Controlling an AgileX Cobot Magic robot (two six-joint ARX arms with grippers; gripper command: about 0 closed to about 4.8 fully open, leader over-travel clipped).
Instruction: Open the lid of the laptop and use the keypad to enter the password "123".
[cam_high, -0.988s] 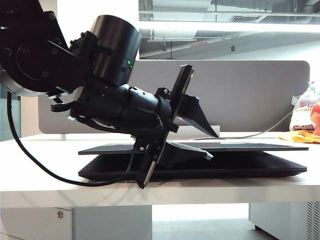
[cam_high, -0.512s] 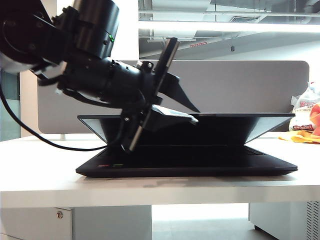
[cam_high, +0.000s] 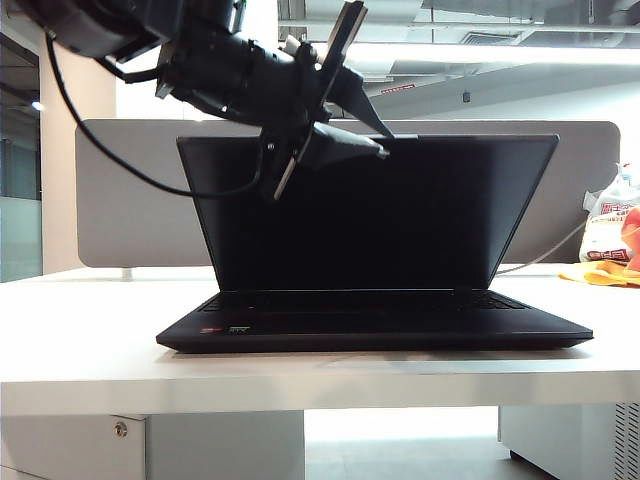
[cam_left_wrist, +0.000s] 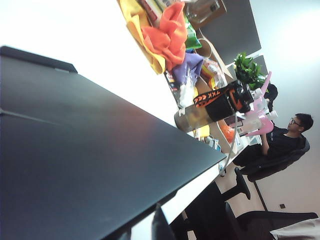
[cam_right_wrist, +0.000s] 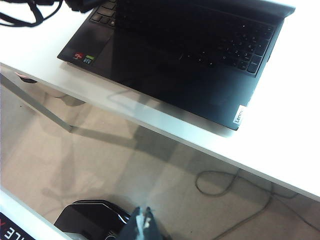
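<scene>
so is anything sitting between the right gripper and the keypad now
Nothing visible. The lid stands raised behind the keypad, held at its top edge by the left gripper. The right gripper, fingertips together, hangs off the table's front edge.

We count one laptop (cam_high: 375, 325) with one lid (cam_high: 370, 215), one counter (cam_high: 90, 340), one grey divider board (cam_high: 130, 200), two grippers: left gripper (cam_high: 375, 140), right gripper (cam_right_wrist: 144, 222).

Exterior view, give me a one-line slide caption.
Left tool grips the top edge of the laptop lid, screen raised upright.
</scene>
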